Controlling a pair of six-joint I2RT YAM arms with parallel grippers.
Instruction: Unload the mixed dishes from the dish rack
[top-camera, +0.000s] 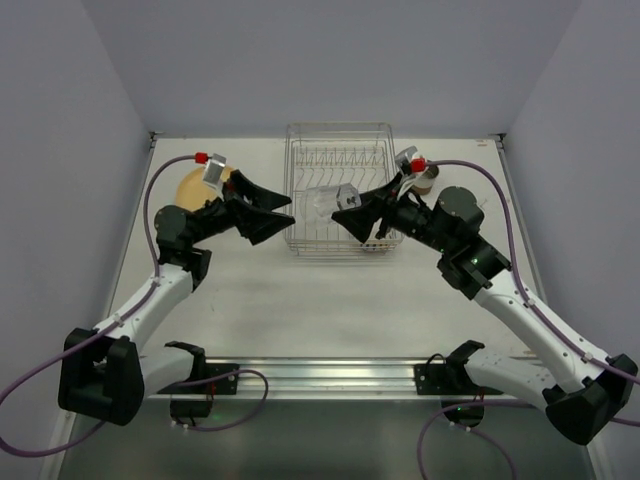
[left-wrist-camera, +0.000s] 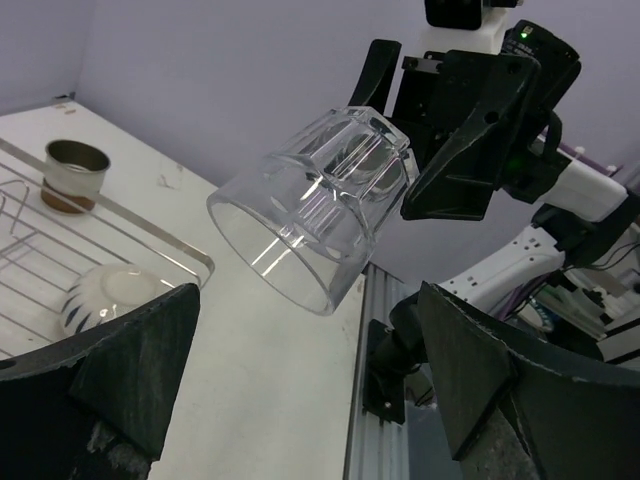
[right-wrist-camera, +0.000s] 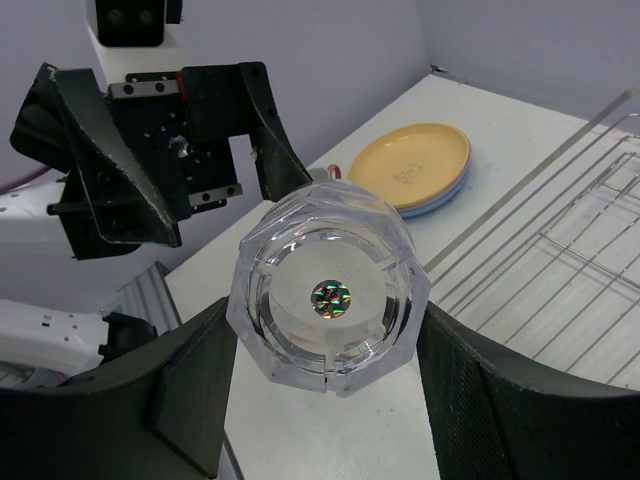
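While the right gripper (top-camera: 352, 212) clamps the clear glass (left-wrist-camera: 315, 205) near its base, tipped on its side and held in the air by the dish rack's (top-camera: 340, 150) near part, the left gripper (top-camera: 288, 212) faces the glass's mouth, spread wide and empty.

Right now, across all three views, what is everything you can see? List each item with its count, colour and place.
clear glass: one, transparent, held in the air on its side over the near part of the rack
dish rack: one, silver wire, far centre of the table
plates: a stack of at least two, yellow-orange on top with a blue rim under it, on the table left of the rack
brown cup: one, brown, upright on the table right of the rack
white cup: one, white with blue marks, lying inside the rack
table: one, white
left gripper: open, facing the glass
right gripper: shut on the glass
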